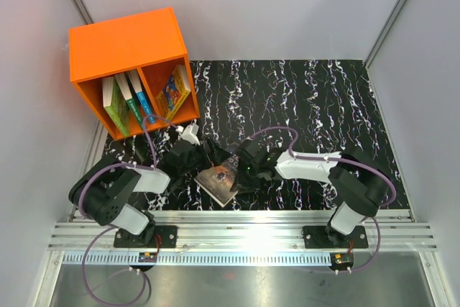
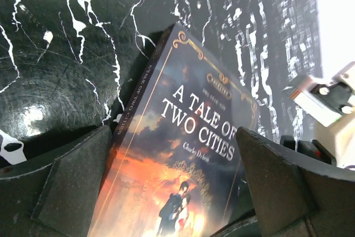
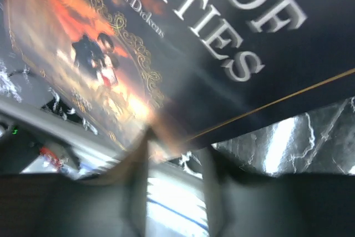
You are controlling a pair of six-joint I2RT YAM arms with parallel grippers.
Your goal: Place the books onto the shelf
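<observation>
**Top view.** The shelf point(image 1: 126, 41) stands at the far left corner of the table point(image 1: 323, 98), with its openings facing the arms. Shelved books point(image 1: 126, 102) lean in its left compartment and a yellow book point(image 1: 172, 91) leans in the right one. One dark book point(image 1: 221, 177) is out on the table near the front edge. The left jaws are at its upper left and the right jaws are at its right edge. This view is too coarse to show how either pair stands.

**Left wrist.** The left jaws gape wide, one finger on each side of the book point(image 2: 188, 137), and appear to touch nothing. Only here can the full title be read: "A Tale of Two Cities". A shadow along the spine side suggests the book is tilted off the table, which the top view does not show.

**Right wrist.** The cover point(image 3: 166, 37) fills the frame, and its near edge runs in between the right jaws. They stand partly closed, but blur hides whether they pinch the book, so I cannot tell.

**Handling.** I judge it a thick, stiff book that will hardly bend, with a glossy cover likely to slip. The best hold is a deep bite close to the spine, so it does not slide.
</observation>
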